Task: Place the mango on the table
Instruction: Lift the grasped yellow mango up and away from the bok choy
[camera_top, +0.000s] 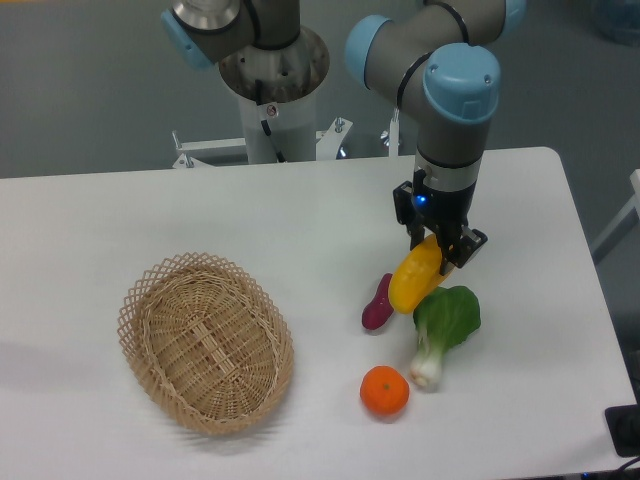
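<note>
The yellow mango (413, 280) hangs tilted in my gripper (440, 252), its orange upper end between the fingers and its lower end well above the white table (300, 210). My gripper is shut on the mango's upper end. The mango's lower tip is higher than the purple sweet potato (378, 302) and the green vegetable (446, 320).
An oval wicker basket (205, 340) sits at the left front, empty. A round orange fruit (384, 391) lies in front of the vegetables. The robot base (270, 90) stands behind the table's far edge.
</note>
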